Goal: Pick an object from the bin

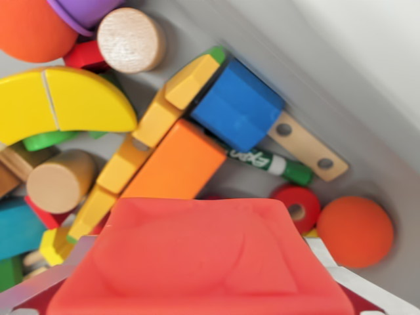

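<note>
We look straight down into a grey bin packed w/ toys. A big red suction-cup-like pad fills the bottom centre of the frame, blocking whatever sits under it. We can't tell the gripper state; fingers only partly visible.

Just above the pad: an orange block, touching a blue block at upper centre. A yellow notched wooden strip runs diagonally from lower left to upper centre, left of the orange block. A green Expo marker pokes out under the blue block, next to a holed wooden strip.

Right side: red ring and orange ball, close together. Left: yellow arch, a wooden cylinder below it. Upper left: 2nd wooden cylinder, orange ball no. 2, purple piece.
</note>
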